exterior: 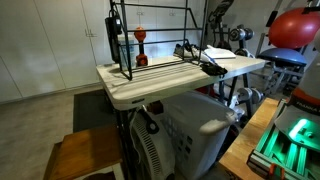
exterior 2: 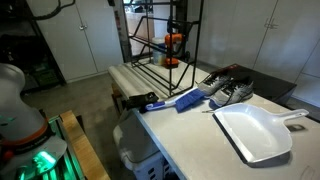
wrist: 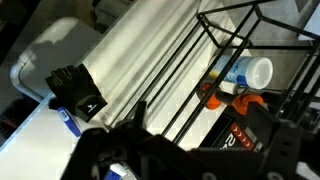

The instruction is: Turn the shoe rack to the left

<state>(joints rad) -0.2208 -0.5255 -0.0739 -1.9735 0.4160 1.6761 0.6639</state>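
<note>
- Rack (exterior: 155, 66) stands on the table's (exterior: 125, 90) far end, close to the edge.
- Orange drill (wrist: 214, 95) and bottle (wrist: 250, 72) behind it.
- Shoes (exterior 2: 225, 90), brush (exterior 2: 186, 100) and dustpan (exterior 2: 255, 135) nearby.
- Gripper (wrist: 150, 140) above the rack, fully open.

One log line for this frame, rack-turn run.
task: turn rack left | black thin-rod metal shoe rack: upright on white tabletop | claw: close by rack, fully open

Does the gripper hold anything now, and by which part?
It cannot be told: the gripper is near the black metal-rod shoe rack, but any contact is unclear.
</note>
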